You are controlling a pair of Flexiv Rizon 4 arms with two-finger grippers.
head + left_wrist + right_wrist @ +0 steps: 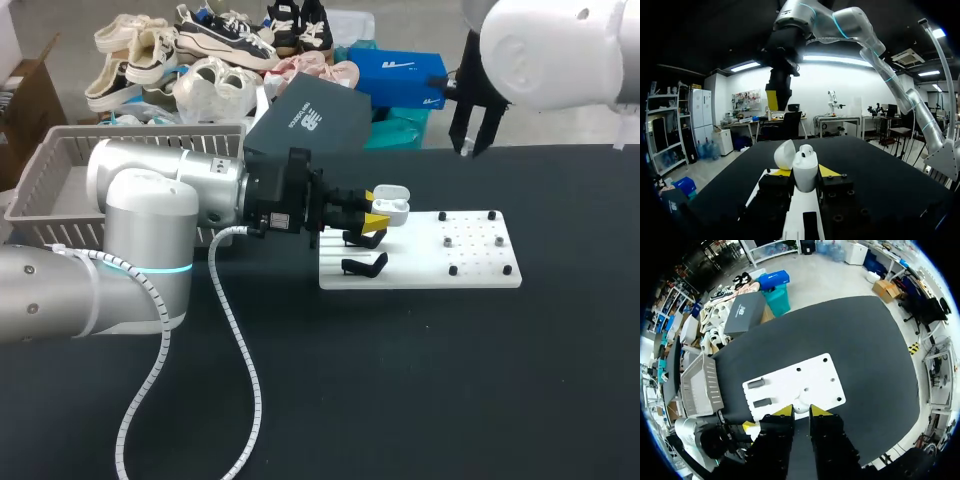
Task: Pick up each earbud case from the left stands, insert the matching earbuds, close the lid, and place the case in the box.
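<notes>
Black table; white board at centre. Left gripper clamped on case, lid open, by rear stand. Right gripper high over board, fingers narrowly apart, holding a white earbud. Grey basket at table's left.

Head view: fixed, high behind the robot, looking down across the table.
Left wrist view: low, near level, facing out over the table, close behind the case.
Right wrist view: above the board, facing down and a little forward.
Common to all three: the board.
</notes>
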